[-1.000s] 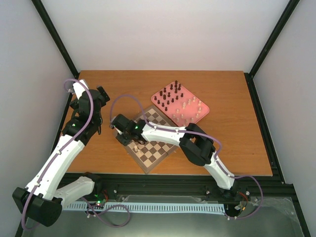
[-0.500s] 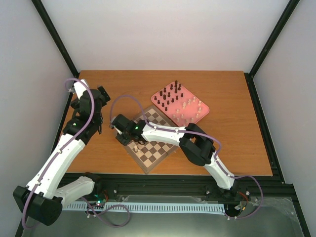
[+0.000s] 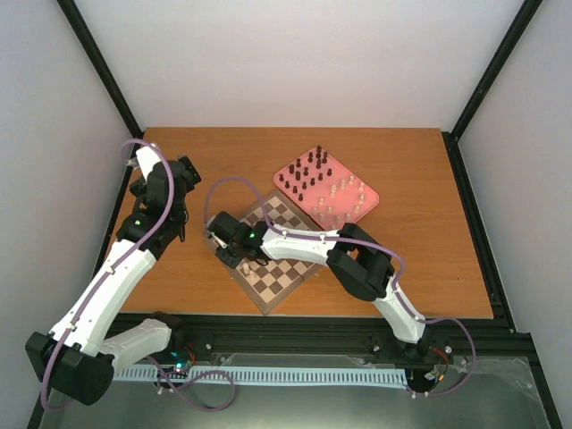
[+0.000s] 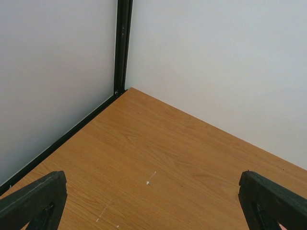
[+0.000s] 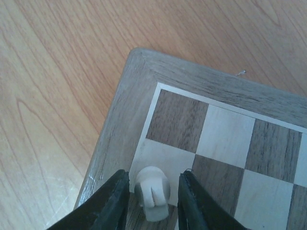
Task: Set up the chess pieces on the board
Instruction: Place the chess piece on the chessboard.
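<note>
Chess pieces (image 3: 320, 183), where did they stand? asked Mara.

Most stood on a pink tray (image 3: 288, 174), dark ones on one half and cream ones on the other, well beyond the right jaws (image 5: 153, 175) and off to their right, said Tom. One cream piece (image 5: 152, 191) stood upright between those jaws, on the board (image 5: 216, 91), in the outermost row of squares beside the border, near a corner.

Were the jaws pinching it?

No. They stood a little apart, one finger on each side, and a thin gap showed on both sides of it. The left jaws (image 4: 151, 191) were spread wide with nothing between them, hanging over the bench (image 4: 168, 139) well to the left of the board.

What stood around the right jaws?

The tray sat just beside the board's far side. The right arm (image 3: 304, 239) lay across the board and hid part of it from above. A purple cable (image 3: 214, 189) looped over it.

And the surface, the room?

Orange-brown wood grain with a few pale scratches, white walls, and black frame posts (image 4: 122, 48) in the corners.
</note>
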Robot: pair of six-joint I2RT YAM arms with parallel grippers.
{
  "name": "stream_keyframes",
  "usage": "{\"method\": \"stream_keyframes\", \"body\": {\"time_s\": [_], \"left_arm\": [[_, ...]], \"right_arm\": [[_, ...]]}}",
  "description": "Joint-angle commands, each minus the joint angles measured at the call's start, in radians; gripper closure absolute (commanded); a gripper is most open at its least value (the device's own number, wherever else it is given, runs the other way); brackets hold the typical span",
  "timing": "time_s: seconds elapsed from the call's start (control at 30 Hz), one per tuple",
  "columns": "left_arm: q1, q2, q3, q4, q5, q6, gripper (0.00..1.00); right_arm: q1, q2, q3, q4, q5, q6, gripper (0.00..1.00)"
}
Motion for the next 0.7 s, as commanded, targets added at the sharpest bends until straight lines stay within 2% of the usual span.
{"method": "stream_keyframes", "body": {"time_s": [0.0,0.13,0.2,0.27,0.33,0.37,0.53,0.6,0.67], "left_arm": [[0.005,0.001,0.003,0.020,-0.017,0.002,0.00],[0.005,-0.001,0.003,0.021,-0.017,0.002,0.00],[0.005,-0.002,0.004,0.020,-0.017,0.003,0.00],[0.004,-0.003,0.002,0.021,-0.018,0.003,0.00],[0.005,-0.004,0.002,0.021,-0.019,0.003,0.00],[0.005,-0.004,0.002,0.021,-0.022,0.003,0.00],[0.005,-0.003,0.003,0.021,-0.023,0.006,0.00],[0.005,-0.005,0.002,0.021,-0.024,0.005,0.00],[0.005,-0.004,0.003,0.021,-0.022,0.005,0.00]], "right_arm": [[0.000,-0.059,-0.020,0.030,-0.002,-0.002,0.70],[0.000,-0.065,-0.019,0.043,-0.004,-0.008,0.68],[0.000,-0.078,-0.021,0.051,0.001,-0.017,0.62],[0.000,-0.094,-0.022,0.057,0.010,-0.026,0.61],[0.000,-0.116,-0.028,0.062,0.022,-0.037,0.45],[0.000,-0.130,-0.039,0.067,0.030,-0.042,0.40],[-0.001,-0.234,-0.104,0.102,0.092,-0.060,0.37],[-0.015,-0.284,-0.140,0.116,0.135,-0.063,0.28],[-0.049,-0.341,-0.178,0.125,0.176,-0.056,0.27]]}}
